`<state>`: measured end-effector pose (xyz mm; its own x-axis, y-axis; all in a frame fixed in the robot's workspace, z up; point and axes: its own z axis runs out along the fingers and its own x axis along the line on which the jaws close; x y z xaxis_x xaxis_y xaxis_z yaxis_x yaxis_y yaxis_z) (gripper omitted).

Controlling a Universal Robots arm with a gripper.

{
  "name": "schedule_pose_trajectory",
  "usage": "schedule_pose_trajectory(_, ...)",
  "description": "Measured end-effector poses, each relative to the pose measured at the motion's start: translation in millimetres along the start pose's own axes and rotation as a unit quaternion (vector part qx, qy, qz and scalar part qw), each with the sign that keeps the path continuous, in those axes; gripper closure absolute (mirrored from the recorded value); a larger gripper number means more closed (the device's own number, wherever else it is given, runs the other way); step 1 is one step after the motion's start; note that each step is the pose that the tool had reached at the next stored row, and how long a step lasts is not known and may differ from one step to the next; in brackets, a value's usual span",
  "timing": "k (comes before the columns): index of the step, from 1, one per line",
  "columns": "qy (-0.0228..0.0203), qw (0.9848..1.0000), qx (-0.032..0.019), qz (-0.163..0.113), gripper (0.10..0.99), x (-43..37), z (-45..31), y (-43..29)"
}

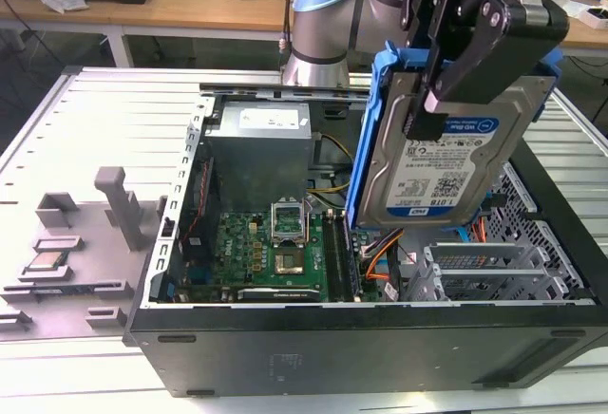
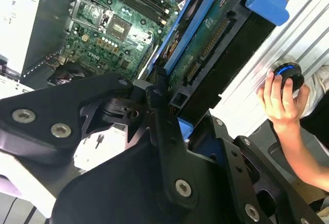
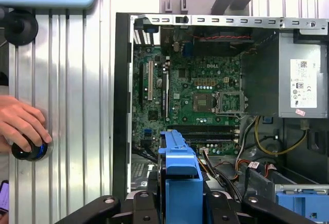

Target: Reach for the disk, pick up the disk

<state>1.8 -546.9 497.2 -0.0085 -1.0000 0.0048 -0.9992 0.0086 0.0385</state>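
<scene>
Above case (image 1: 380, 338), one disk (image 1: 446, 162) in claw (image 1: 429, 91)

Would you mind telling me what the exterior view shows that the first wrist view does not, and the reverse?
Exterior view alone: the disk's silver labelled face, held lifted above the open computer case in the gripper, and a grey fixture plate at the exterior view's left.

First wrist view alone: a person's hand resting on a round black knob, beside the case.

Both: the green motherboard, the silver power supply, and the disk's blue frame.
</scene>
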Motion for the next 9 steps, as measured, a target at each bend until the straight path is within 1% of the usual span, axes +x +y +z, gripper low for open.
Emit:
schedule_pose_trajectory(6, 0.0, 1.0, 0.0, 0.0, 0.722, 9.8, 0.5, -0.1)
schedule_pose_trajectory(9, -0.0001, 1.0, 0.0, 0.0, 0.722, 12.0, 1.6, -0.3)
